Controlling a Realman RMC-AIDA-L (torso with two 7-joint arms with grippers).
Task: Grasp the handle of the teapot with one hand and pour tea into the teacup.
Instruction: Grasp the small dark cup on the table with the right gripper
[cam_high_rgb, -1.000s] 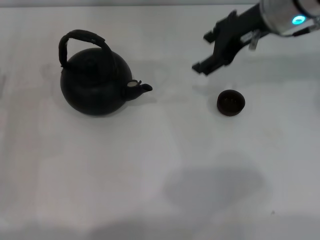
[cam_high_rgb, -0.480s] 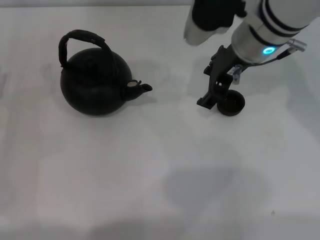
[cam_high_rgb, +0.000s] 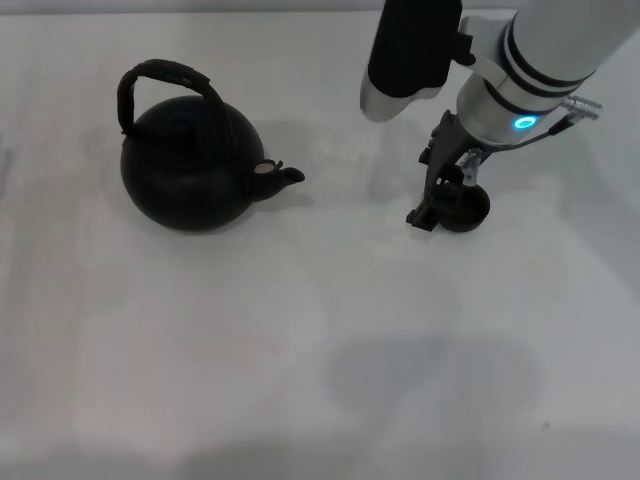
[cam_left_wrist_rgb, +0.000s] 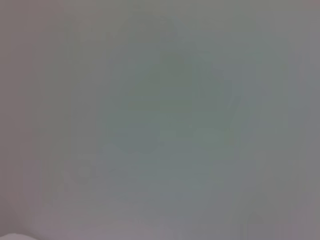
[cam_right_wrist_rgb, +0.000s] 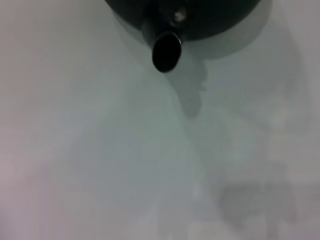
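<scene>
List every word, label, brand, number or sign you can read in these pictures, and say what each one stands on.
None: no readable text shows in any view.
The teapot, its handle and the teacup are plain and dark.
The right claw, down at the teacup, carries only a glowing blue ring, not a character.

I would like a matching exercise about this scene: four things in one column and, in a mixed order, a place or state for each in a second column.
Things:
1. teapot
2. teacup
3. handle
4. right gripper

Places or states:
A. arches over the pot, nothing holds it
B. lowered at the small cup
C. on the table's right side, partly hidden by black fingers
D. upright on the left, spout toward the cup

Pairs: 1-D, 2-C, 3-A, 4-B
</scene>
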